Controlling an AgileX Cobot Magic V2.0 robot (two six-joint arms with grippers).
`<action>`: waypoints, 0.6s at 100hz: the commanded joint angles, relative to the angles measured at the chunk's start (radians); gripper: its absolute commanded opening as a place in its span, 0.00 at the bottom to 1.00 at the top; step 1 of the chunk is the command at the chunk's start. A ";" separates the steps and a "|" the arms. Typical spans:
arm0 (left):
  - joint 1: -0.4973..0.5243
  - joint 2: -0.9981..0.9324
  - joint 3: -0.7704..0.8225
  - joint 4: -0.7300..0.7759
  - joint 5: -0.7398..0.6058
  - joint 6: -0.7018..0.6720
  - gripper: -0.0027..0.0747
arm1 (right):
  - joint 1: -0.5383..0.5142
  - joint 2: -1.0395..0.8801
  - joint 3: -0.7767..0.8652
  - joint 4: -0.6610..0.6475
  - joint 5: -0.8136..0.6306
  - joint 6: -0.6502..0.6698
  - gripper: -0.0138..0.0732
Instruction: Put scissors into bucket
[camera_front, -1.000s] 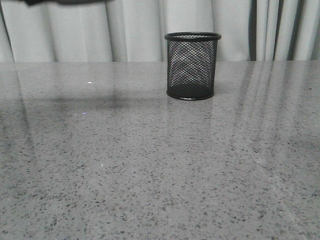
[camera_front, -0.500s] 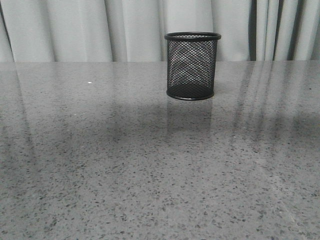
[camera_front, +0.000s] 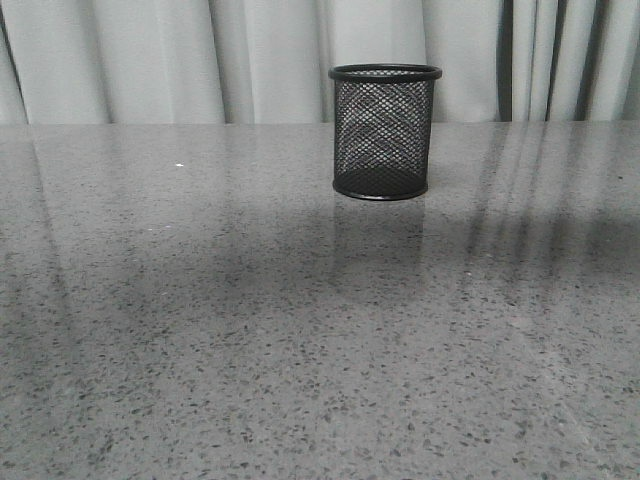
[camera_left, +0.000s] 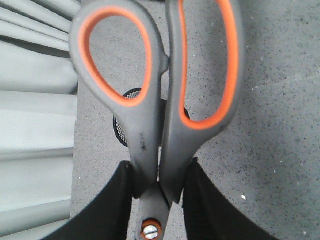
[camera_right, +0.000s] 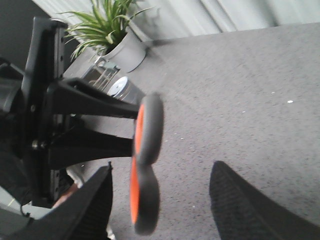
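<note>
Two fingers (camera_left: 107, 210) of my left end effector (camera_left: 156, 200) are clamped on the scissors (camera_left: 155, 90), pinching them just above the pivot screw (camera_left: 150, 231), at the neck where the two grey handles meet. The orange-lined loops stick out past my fingertips; the blades are hidden from me. My left wrist view looks down past the handles, and a bit of the black mesh bucket (camera_left: 122, 127) peeks out from behind them, standing on the speckled grey desk (camera_left: 280, 125) near the pale curtain (camera_left: 35, 125).

From the front, the bucket (camera_front: 385, 132) stands upright and alone toward the far edge of the desk (camera_front: 300, 360), right of centre, with the curtain (camera_front: 150, 60) behind it. Neither of my arms nor the scissors shows in that view.

My right end effector (camera_right: 160, 205) has its two dark fingers (camera_right: 240, 210) spread wide apart with the scissors' handle loops between them. Its camera sees the scissors (camera_right: 145, 165) edge-on, held by the left end effector (camera_right: 95, 125), with a potted plant (camera_right: 107, 35) off beyond the desk (camera_right: 240, 95).

I can read no brand, label or writing on the scissors or the bucket.
</note>
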 joint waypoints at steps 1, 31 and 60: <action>-0.008 -0.034 -0.033 -0.013 -0.083 -0.013 0.01 | 0.031 0.001 -0.036 0.084 -0.022 -0.029 0.60; -0.008 -0.034 -0.033 -0.021 -0.090 -0.013 0.01 | 0.157 0.052 -0.067 0.095 -0.093 -0.051 0.60; -0.008 -0.034 -0.033 -0.073 -0.090 -0.013 0.03 | 0.169 0.083 -0.084 0.083 -0.092 -0.051 0.18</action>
